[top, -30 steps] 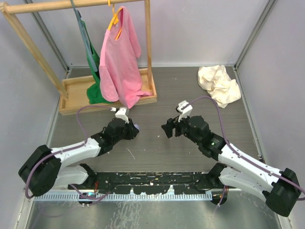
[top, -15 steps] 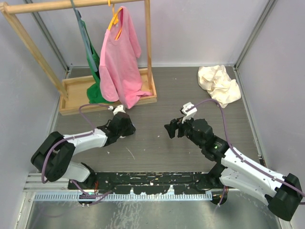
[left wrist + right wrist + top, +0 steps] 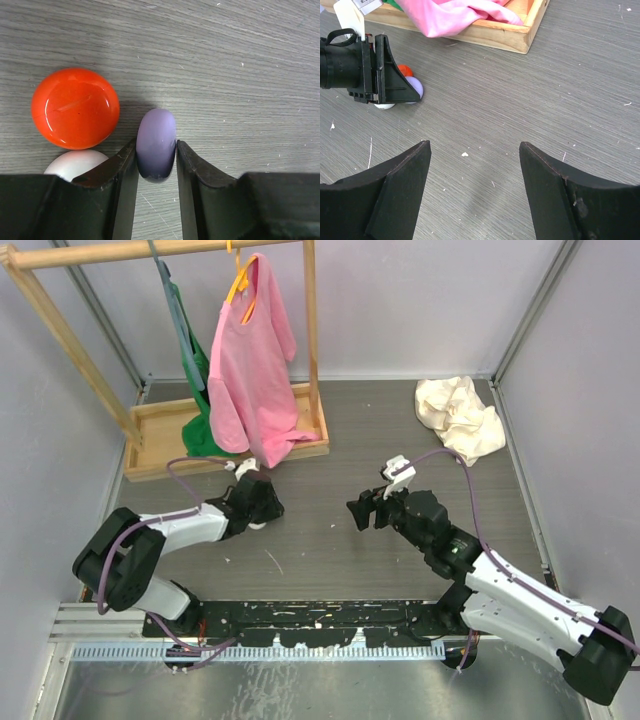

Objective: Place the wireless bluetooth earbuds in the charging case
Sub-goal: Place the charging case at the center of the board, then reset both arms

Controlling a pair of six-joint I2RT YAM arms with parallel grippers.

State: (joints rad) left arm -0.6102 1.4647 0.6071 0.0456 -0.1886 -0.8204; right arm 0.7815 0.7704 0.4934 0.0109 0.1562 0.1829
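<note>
My left gripper [image 3: 156,146] is opening around a lilac round coin-like case [image 3: 156,131], which stands on edge at table level between its fingers. A red round case [image 3: 75,107] lies just left of it, and a white round case [image 3: 75,162] sits below the red one, partly behind my left finger. In the right wrist view the lilac case [image 3: 417,87] and red case [image 3: 405,69] show beside the left gripper [image 3: 400,85]. My right gripper [image 3: 475,150] is open and empty over bare table. In the top view the left gripper [image 3: 266,510] and right gripper [image 3: 358,512] face each other. No earbuds show.
A wooden clothes rack [image 3: 225,445] with a tray base holds a pink shirt [image 3: 250,360] and a green garment [image 3: 200,370] at the back left. A crumpled cream cloth [image 3: 460,415] lies at the back right. White specks dot the grey table.
My left gripper has moved left and back, down toward the table, with the lilac case in it. My right gripper has shifted slightly and stays open.
</note>
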